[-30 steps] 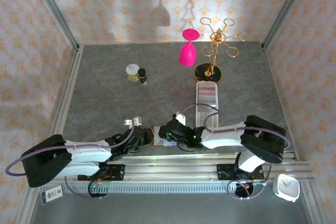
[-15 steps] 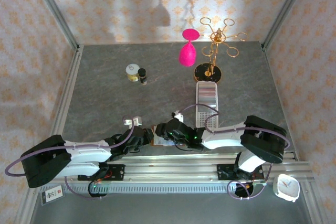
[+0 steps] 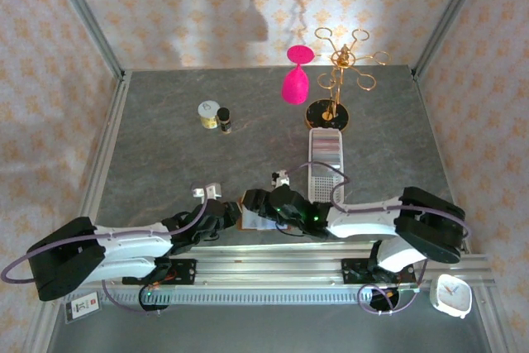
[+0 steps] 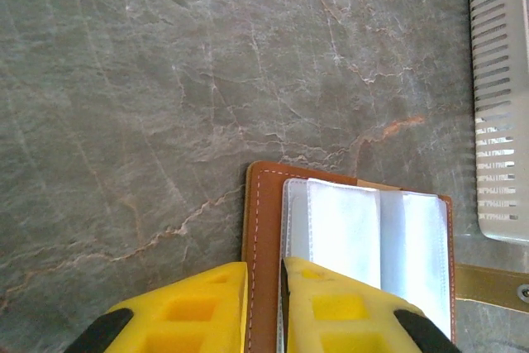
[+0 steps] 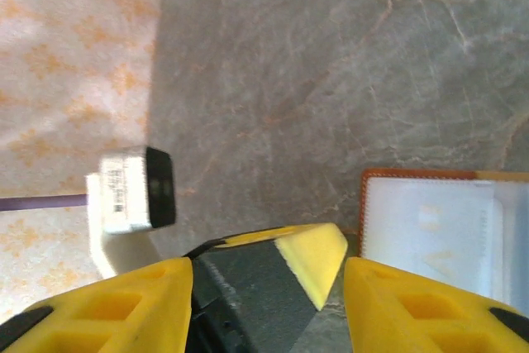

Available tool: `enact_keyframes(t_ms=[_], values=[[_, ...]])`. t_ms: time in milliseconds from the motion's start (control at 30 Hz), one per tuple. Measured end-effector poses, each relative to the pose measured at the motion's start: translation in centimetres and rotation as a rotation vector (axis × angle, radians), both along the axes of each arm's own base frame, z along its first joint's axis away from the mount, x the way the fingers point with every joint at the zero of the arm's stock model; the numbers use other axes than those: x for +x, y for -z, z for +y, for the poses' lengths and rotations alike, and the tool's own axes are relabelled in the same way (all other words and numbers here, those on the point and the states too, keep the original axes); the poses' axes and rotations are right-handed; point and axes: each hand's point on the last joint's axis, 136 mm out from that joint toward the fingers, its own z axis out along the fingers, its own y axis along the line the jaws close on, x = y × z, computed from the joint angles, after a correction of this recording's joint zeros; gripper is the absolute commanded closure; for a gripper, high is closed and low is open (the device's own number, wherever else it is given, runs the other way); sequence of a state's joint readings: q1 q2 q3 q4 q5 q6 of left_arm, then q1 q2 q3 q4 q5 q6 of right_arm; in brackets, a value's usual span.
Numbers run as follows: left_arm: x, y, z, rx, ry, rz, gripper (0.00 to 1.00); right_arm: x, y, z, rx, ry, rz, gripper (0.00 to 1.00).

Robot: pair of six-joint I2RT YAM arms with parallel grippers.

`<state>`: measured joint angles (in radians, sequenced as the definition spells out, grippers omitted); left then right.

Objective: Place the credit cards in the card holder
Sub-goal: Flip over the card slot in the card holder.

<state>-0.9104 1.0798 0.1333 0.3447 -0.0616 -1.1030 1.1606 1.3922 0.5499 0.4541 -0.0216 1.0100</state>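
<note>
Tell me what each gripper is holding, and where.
Left gripper holds nothing, part open over the card holder's brown edge; right gripper holds nothing.

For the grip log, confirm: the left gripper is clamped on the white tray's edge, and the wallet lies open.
Not the white tray: the left gripper is part open over the card holder's brown edge, as the left wrist view shows. The card holder does lie open.

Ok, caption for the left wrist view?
Left tool part open over the open card holder's leather edge on the grey table, white perforated tray alongside.
</note>
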Motion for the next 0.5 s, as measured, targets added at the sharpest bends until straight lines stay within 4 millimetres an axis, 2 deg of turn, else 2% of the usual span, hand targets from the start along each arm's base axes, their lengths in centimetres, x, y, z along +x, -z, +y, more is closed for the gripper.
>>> enact_keyframes(t_ms=[67, 167, 333, 433, 500], values=[[0.0, -0.2, 0.0, -0.005, -0.002, -0.006, 0.8, 0.3, -1.6, -0.6, 0.009, 0.008, -0.056, 0.51], [0.2, -0.7, 0.0, -0.016, -0.007, -0.02, 0.8, 0.9, -5.4, -2.0, 0.026, 0.038, -0.183, 0.53], [0.4, -1.7, 0.3, -0.037, -0.026, -0.056, 0.78, 1.7, -12.5, -6.3, 0.044, 0.132, -0.453, 0.48], [0.7, -2.6, 0.4, -0.057, -0.036, -0.086, 0.75, 1.5, -15.1, -8.8, 0.0, 0.149, -0.628, 0.43], [0.9, -3.2, 0.5, -0.066, -0.04, -0.109, 0.72, 1.0, -16.0, -9.8, -0.063, 0.123, -0.749, 0.42]])
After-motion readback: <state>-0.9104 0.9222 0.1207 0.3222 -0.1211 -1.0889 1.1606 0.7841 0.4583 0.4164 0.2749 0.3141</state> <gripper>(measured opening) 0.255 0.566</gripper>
